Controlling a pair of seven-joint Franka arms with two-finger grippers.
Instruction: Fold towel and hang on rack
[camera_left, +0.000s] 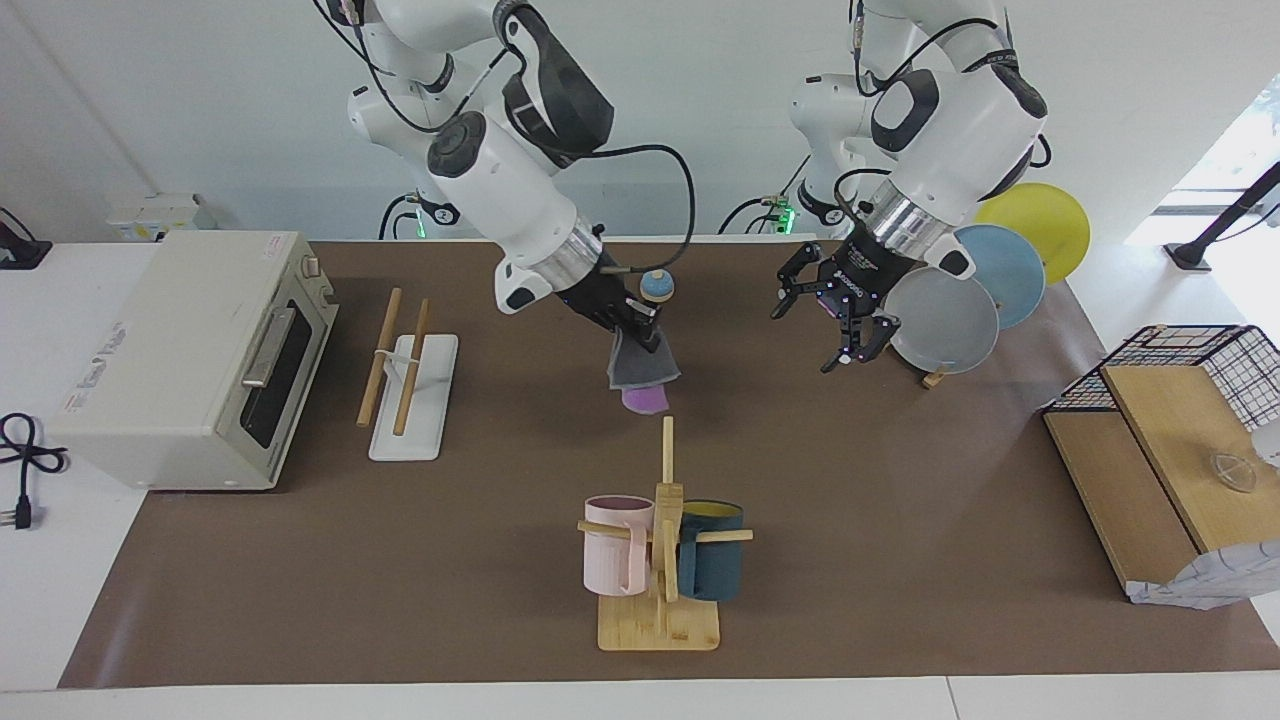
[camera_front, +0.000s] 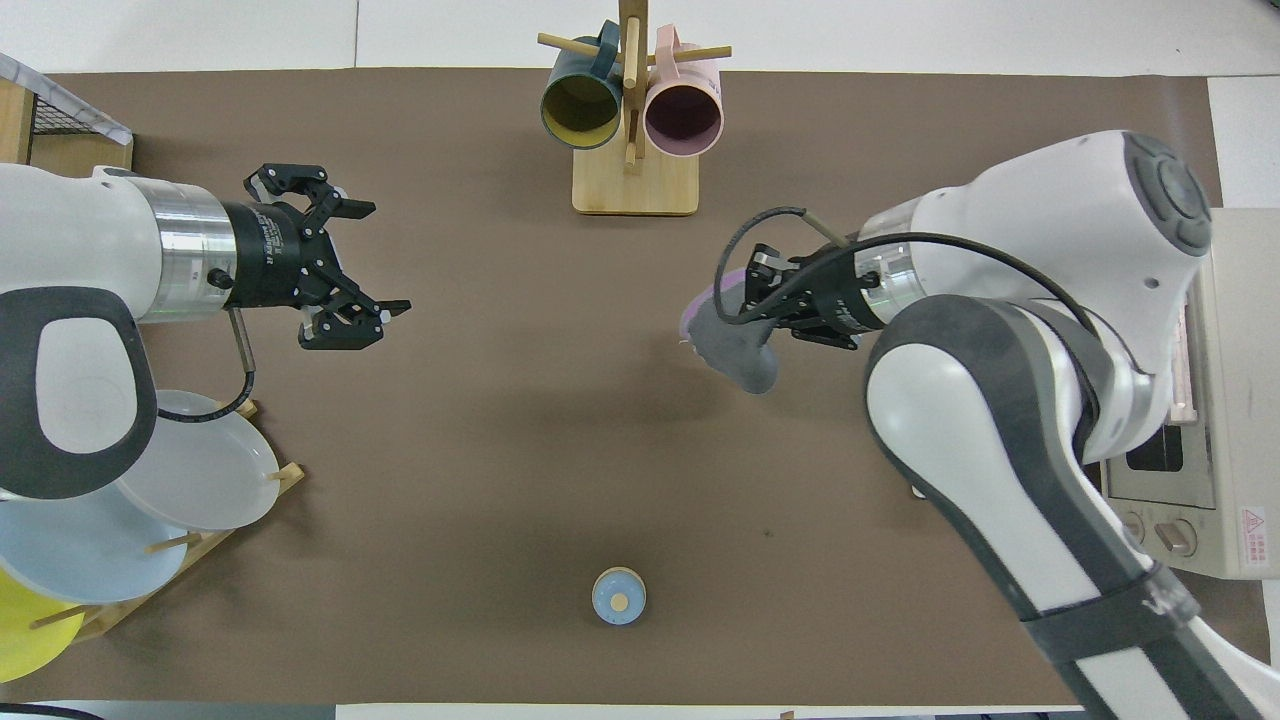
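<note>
One towel (camera_left: 642, 368) (grey, purple) pinched in right gripper (camera_left: 648, 335) fingers; left gripper (camera_left: 838, 325) fingers spread, empty.

Two robot arms with glossy white rounded shells and dark grey panels at the joints. Each forearm ends in a ribbed silver metal ring, then a black wrist block with small white lettering. The left pincer (camera_left: 846, 318) is black, built of thin linked bars with angular fingertips. The right pincer (camera_left: 640, 325) is black too, mostly hidden. Black cables loop loosely along both arms from upper links to wrists. Green lights glow at both arm bases.
</note>
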